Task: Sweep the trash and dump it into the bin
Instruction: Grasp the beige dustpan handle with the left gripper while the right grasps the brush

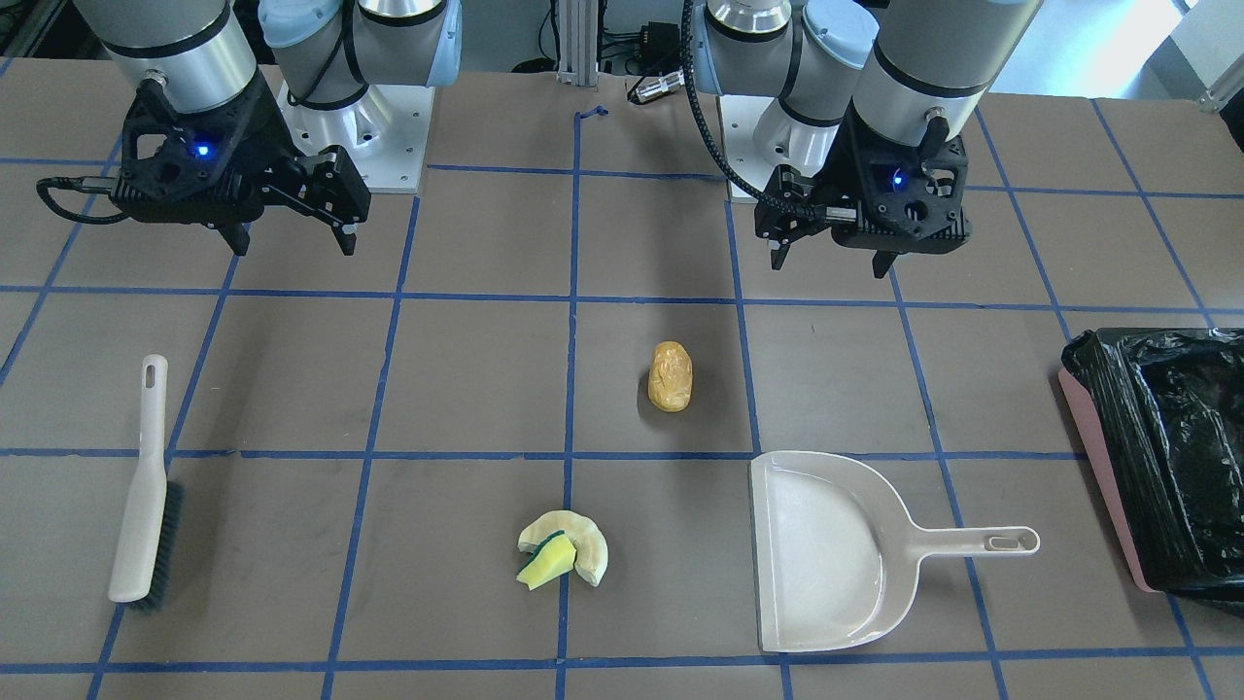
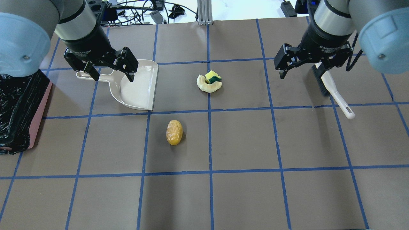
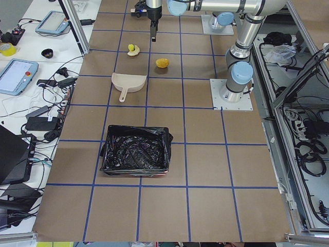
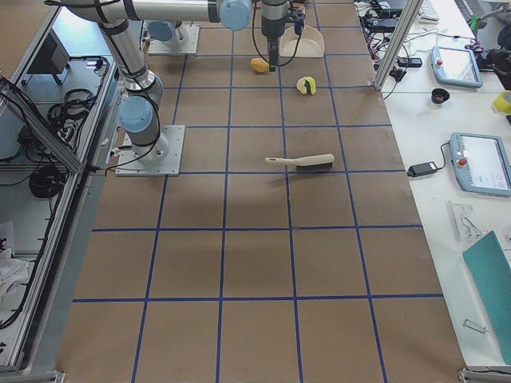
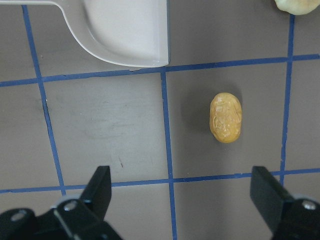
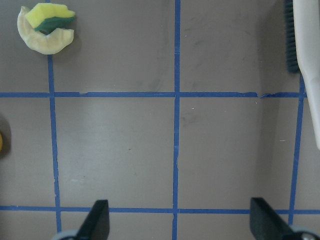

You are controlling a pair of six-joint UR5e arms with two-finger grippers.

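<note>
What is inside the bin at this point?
Only the crinkled black bag lining the bin shows in the left side view. The potato-shaped lump and the rind both lie out on the table. The bag's folds could hide something small.

I see my brown table (image 1: 466, 379) crossed by a grid of blue tape lines (image 1: 573, 389). A beige dustpan (image 1: 836, 554) lies flat at the lower right of the front-facing frame, its straight open edge toward the left and its slotted handle pointing right across a tape line. At the lower left a pale hand brush (image 1: 146, 486) lies almost straight up the frame, handle end uppermost and dark bristles along the right of its lower half. At the top centre of the overhead frame stands an aluminium post (image 2: 203, 11), with tangled cables (image 2: 140, 6) to its left. Along the left edge of the left-end view lie a grey tablet-like pendant (image 3: 18, 74) and a yellow tape roll (image 3: 6, 49).
</note>
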